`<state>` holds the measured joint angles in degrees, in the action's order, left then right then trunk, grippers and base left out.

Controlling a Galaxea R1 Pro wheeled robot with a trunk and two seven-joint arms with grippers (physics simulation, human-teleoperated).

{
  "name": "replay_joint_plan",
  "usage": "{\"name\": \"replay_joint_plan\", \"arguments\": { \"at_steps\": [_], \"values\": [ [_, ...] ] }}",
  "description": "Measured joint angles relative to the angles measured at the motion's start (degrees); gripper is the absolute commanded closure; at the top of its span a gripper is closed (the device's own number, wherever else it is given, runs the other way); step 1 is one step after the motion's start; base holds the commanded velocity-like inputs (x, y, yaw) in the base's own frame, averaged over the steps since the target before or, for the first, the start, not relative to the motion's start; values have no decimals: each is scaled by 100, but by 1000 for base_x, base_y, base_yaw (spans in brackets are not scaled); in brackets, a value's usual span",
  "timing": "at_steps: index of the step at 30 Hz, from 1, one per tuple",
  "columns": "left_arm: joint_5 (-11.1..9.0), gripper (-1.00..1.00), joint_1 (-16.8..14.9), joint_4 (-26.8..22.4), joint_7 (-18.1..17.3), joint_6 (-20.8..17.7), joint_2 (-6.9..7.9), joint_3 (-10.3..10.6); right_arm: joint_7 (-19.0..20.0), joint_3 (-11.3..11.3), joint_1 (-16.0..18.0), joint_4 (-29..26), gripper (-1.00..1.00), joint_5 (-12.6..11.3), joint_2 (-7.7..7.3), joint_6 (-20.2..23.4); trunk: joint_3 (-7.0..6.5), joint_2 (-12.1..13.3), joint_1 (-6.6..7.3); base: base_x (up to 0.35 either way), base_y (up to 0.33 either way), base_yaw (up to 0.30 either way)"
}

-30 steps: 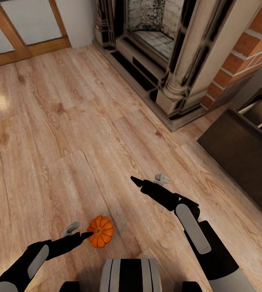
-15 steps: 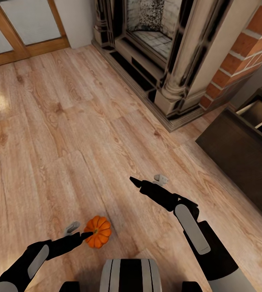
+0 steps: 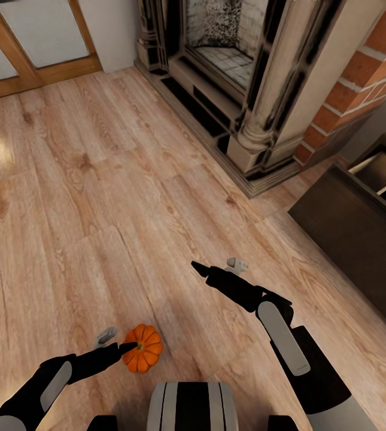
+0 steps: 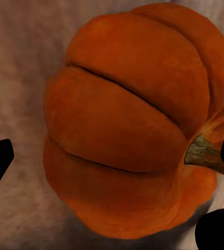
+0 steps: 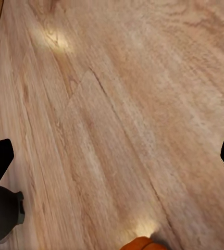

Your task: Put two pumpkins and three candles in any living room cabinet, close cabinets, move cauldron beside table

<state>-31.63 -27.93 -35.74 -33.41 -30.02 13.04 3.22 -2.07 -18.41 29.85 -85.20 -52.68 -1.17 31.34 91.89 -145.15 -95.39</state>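
One pumpkin on wood floor; fireplace beyond

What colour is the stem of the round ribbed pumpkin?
Greenish brown stem, best in the left wrist view.

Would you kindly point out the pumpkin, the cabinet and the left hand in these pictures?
pumpkin point(image 3: 142, 356): head view, on its orange ribbed top.
cabinet point(image 3: 351, 230): head view, on the dark front of its pulled-out drawer.
left hand point(image 3: 112, 342): head view, midway between its grey and black fingertips, beside the pumpkin.
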Motion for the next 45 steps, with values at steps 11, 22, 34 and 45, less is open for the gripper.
{"name": "replay_joint_plan", "arguments": {
  "at_steps": [11,22,34,45],
  "values": [
    [0,-100,-1,0,0,0,0,1,0,0,0,0,-100,0,-2,-1,0,0,-1,5,0,0],
    [-4,-100,0,0,0,0,0,1,0,0,0,0,-100,1,-2,-1,66,-4,-9,0,0,0],
    [-18,-100,-2,-1,0,-4,7,2,3,0,0,-1,-100,1,-2,-1,154,-9,-19,0,0,0],
    [-9,-100,-1,-15,-31,0,9,1,3,7,0,-9,-100,-1,-2,-1,155,-9,-19,0,0,0]
  ]
}}
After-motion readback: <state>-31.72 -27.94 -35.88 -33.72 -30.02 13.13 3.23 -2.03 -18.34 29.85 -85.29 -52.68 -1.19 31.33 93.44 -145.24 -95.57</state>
